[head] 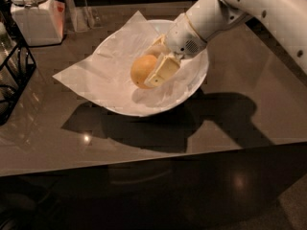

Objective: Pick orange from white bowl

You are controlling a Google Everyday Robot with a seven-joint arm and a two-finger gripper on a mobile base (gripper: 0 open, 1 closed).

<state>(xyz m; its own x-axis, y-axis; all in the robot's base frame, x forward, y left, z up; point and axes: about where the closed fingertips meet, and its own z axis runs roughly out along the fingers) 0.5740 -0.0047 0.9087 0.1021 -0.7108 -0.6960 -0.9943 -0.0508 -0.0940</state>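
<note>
One white lidded jar (29, 12) stands at the far left corner of the dark table (249, 123), and one black wire rack (13, 78) sits at the left edge, both well apart from the white bowl (193, 87). The single bowl sits toward the far edge, near the middle, lined with one crinkled paper sheet (103, 68) that spills over its left rim. One orange (142, 71) lies inside. The gripper (150, 66), reaching in from the right, has its fingers (163, 72) clasped around the orange.

The gripper (152, 65), inside the bowl (192, 86), hides the 3 o'clock side of the orange (140, 71); the arm (268, 8) is cut off at 2 o'clock.
</note>
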